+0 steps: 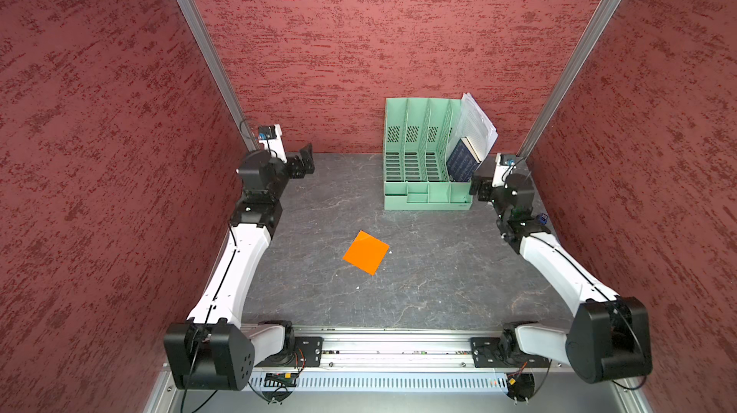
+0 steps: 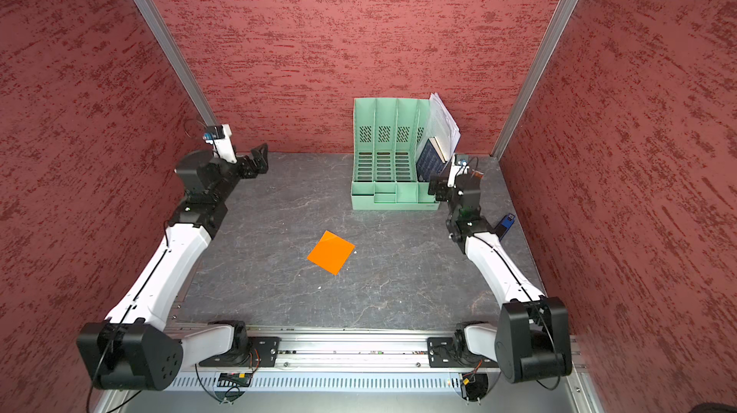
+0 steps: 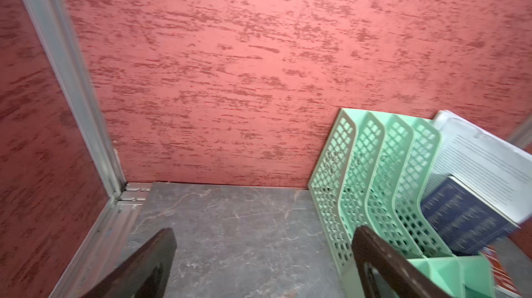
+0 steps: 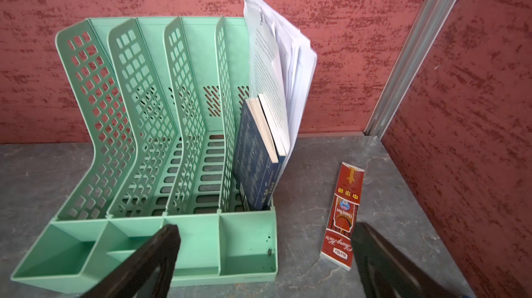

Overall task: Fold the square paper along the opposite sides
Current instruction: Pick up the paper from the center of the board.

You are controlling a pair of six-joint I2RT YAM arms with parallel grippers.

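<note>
Organizer (image 1: 399,112) w/ book (image 1: 462,163), papers (image 1: 476,124) in end slot, L fingers (image 3: 152,256), R fingers (image 4: 157,256) spread, empty

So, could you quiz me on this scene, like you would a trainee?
1. True or false: the paper is already folded.
2. Which rack slot holds the book? A: the one nearest the right arm. B: a middle one. C: the one nearest the left arm.
3. Fill in: the left gripper and right gripper are both ____.
Key: 1 false, it lies flat and square. 2 A. 3 open, holding nothing.
</note>
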